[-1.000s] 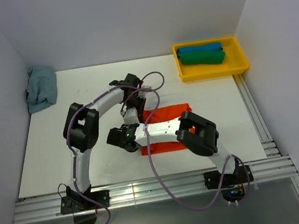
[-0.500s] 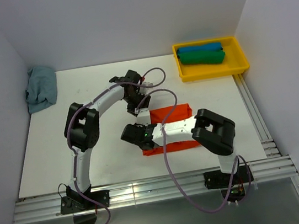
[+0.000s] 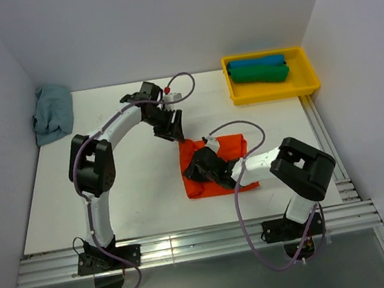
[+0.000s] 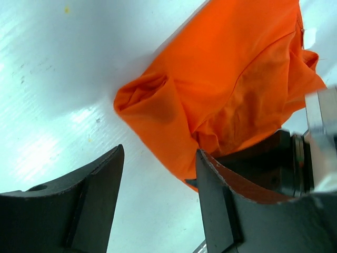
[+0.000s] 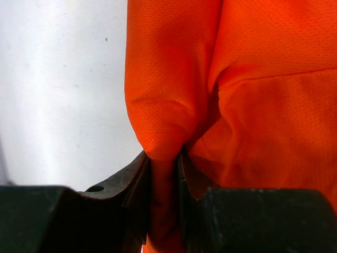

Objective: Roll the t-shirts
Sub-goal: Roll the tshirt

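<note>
A yellow tray [image 3: 270,91] sits at the far right corner of the white surface [image 3: 151,207]. It holds two rolled shirts lying side by side and touching: a blue shirt [image 3: 255,61] at the back and a green shirt [image 3: 259,74] in front of it.

The orange shirt [image 3: 230,147] lies partly folded and bunched near the middle of the surface, well apart from the tray. The right fingers [image 5: 131,182] are clenched on a raised fold at its edge. The left fingers [image 4: 95,195] are spread wide and grasp nothing, hanging over bare surface just beside the shirt's far-left corner.

A crumpled grey-blue cloth [image 3: 52,113] rests against the left wall.
</note>
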Motion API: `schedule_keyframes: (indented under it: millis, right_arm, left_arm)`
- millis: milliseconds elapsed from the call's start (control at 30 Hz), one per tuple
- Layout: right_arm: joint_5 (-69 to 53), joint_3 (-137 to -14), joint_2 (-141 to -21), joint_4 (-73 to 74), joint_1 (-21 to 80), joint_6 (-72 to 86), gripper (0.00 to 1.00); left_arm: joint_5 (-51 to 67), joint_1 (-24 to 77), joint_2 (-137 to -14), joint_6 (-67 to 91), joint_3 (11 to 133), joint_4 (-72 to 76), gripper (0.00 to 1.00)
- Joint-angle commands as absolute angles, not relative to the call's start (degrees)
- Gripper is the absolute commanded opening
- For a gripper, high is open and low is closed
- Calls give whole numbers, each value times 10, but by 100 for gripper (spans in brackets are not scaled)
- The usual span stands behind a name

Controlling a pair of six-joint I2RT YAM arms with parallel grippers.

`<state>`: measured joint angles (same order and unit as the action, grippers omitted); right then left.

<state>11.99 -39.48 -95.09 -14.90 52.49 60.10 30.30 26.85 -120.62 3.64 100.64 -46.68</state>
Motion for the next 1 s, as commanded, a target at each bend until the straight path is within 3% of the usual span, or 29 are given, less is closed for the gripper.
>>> schedule_keyframes:
  millis: [0,633,733,833,867,967]
  right_arm:
    - [46,-354,-942,-237,506,637,20]
    - [-99,-204,-1078,-629,457,807,19]
    - [-101,-202,-1086,-642,455,806,20]
    - [-95,-214,-1063,-591,455,779,31]
    - [-91,-221,-1053,-567,456,769,34]
    - [-59,-256,-1001,-436,461,719,46]
  left_arm:
    - [347,260,-1163,30,976,-431,62]
    - [385,270,-1174,76,817,-252,68]
    - [368,274,-1180,77,826,-263,59]
    - [329,279,-1187,79,852,-298,35]
    - [318,282,-1187,77,858,-308,22]
    - [267,293,-1187,76,881,-348,0]
